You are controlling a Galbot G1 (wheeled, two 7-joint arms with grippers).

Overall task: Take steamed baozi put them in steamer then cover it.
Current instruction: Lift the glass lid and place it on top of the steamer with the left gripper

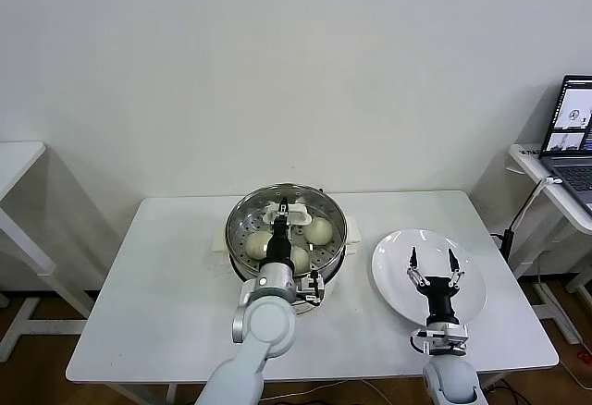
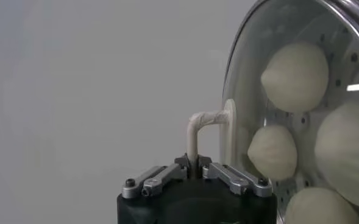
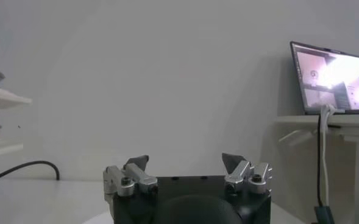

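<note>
This looks like a robotics lab or test room, not a kitchen. A plain white table (image 1: 166, 266) stands against a bare white wall (image 1: 277, 63), with no counters or cupboards around it. At three o'clock an open laptop (image 1: 573, 132) sits on a side desk (image 1: 555, 188) (its cable (image 1: 523, 211) trails toward the floor). At nine o'clock stands another white desk (image 1: 17, 160).

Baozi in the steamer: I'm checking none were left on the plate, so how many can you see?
4 baozi, all under the glass lid in the steamer: one far side, one middle, one beside it, one nearest. None on the plate.
</note>
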